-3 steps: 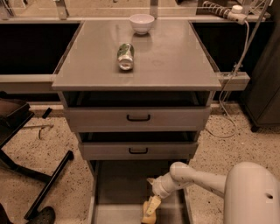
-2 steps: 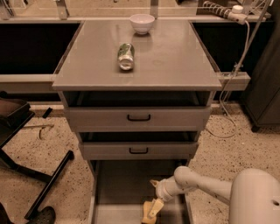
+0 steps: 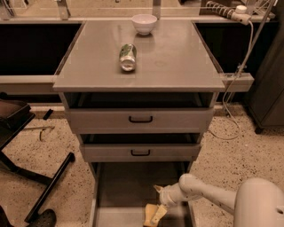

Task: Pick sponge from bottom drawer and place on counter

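Observation:
The bottom drawer (image 3: 128, 186) is pulled open below two shallower drawers, and its plain grey floor shows. My gripper (image 3: 153, 215) hangs from the white arm (image 3: 199, 190), which comes in from the lower right. It is low inside the drawer near its front, at the bottom edge of the view. The yellow sponge shows just below the gripper's fingers. The counter (image 3: 173, 57) is the broad grey cabinet top above.
A green-and-silver can (image 3: 128, 56) lies on the counter and a white bowl (image 3: 144, 23) stands at its back. Both upper drawers (image 3: 140, 119) are partly open. A black chair base (image 3: 49, 186) is on the floor at left. A power strip and cable (image 3: 235, 13) hang at right.
The arm's wrist has moved slightly down and toward the drawer's front; the gripper stays at about the same spot in the bottom drawer.

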You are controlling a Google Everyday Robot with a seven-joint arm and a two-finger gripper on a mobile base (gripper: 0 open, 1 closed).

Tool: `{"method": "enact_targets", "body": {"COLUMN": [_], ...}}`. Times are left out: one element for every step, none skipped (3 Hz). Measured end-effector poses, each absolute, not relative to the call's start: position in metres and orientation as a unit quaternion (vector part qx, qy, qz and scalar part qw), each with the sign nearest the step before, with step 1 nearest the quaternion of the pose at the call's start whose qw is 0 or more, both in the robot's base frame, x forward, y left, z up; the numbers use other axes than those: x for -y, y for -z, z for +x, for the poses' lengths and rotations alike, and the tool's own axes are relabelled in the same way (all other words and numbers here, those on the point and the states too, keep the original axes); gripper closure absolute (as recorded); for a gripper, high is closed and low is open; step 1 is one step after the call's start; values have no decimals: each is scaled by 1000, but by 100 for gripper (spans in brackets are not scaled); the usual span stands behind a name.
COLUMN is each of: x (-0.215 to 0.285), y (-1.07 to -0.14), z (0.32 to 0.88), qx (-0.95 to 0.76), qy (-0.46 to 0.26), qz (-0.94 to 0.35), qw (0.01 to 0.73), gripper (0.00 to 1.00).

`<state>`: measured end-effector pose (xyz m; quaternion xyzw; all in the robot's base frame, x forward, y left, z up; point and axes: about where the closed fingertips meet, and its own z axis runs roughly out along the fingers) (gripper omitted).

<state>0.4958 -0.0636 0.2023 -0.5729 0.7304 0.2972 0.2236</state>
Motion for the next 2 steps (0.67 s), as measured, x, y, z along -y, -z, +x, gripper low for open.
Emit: {"method": "enact_targets", "body": {"x": [64, 59], "y": [-188, -171], "z": [493, 489], "qx": [-732, -732], "qy": [-303, -307], "qz": [-565, -555], "qw": [233, 249], "gripper": [0, 0]}}
